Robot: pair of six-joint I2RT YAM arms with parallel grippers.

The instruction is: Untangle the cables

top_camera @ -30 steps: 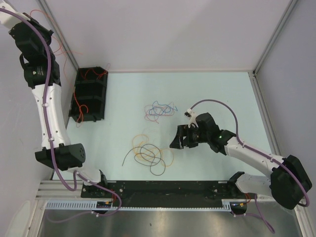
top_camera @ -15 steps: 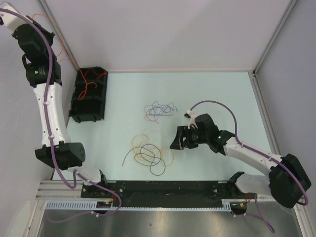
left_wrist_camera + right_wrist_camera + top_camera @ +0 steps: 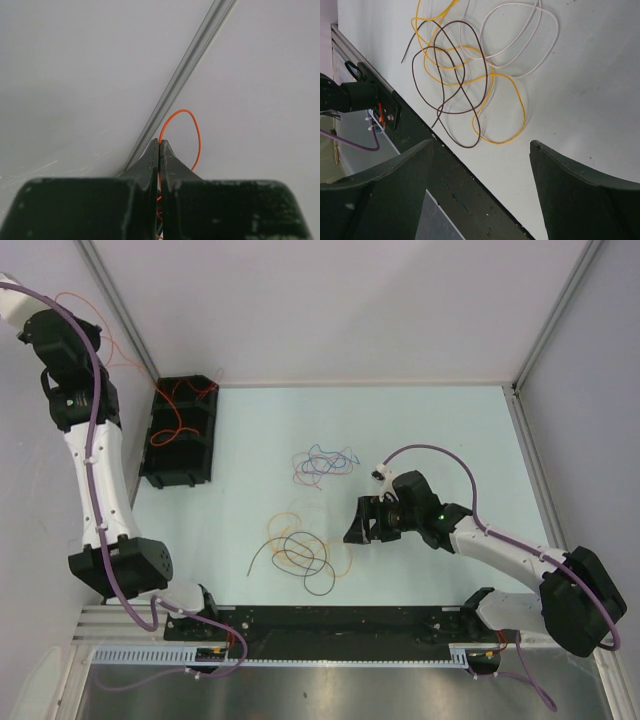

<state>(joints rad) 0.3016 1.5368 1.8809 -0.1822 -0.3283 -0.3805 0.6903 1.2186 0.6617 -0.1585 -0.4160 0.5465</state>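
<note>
Orange wire [image 3: 198,137], hair-thin, loops out from the tightly closed tips of the left gripper [image 3: 159,144]. Only the overhead view shows that arm raised high by the left wall, with more orange strands in the black bin [image 3: 165,468]. Yellow, brown and white cables [image 3: 470,65] curl on the table [image 3: 450,440], with a blue-purple-red cluster [image 3: 322,462] farther off. Right gripper [image 3: 480,150] hovers low beside them, wide open and empty.
</note>
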